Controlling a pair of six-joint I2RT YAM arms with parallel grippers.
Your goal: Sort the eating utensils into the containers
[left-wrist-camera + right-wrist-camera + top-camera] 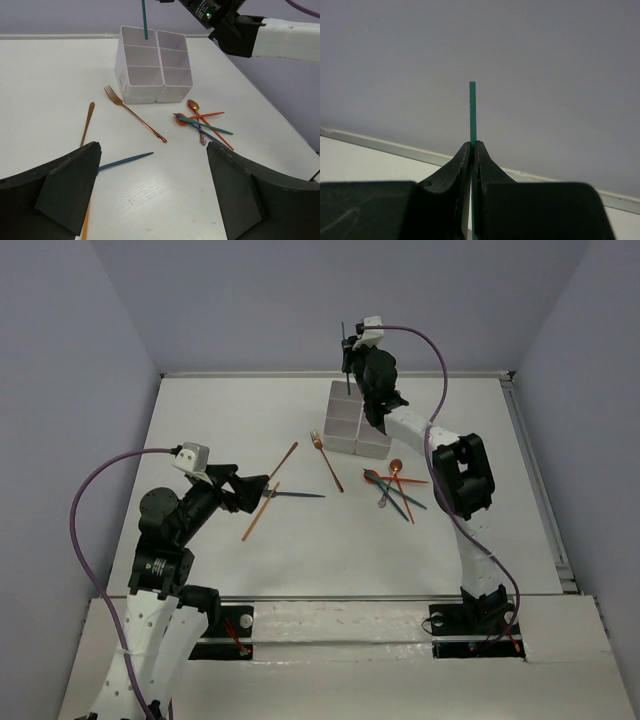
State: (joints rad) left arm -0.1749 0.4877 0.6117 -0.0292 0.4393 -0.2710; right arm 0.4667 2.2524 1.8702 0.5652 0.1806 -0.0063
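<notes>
Top external: high behind the arm bases (222,622) at frame bottom, looking down over the whole table (220,440). Left wrist: high above the tabletop, facing the containers (142,92) at upper centre, which top external also shows. Right wrist: close-up toward the far wall (545,75); its teal utensil (472,110) also appears at left wrist's top edge

One container block (142,92) of six compartments; four teal utensils (125,161); roughly six orange-brown utensils (135,114), some overlapping.

The right arm (460,475) stretches over the containers (345,430), the right gripper (473,146) pinched tight on an upright teal utensil (472,110). The left gripper (264,491) hangs spread wide, well left of them.
</notes>
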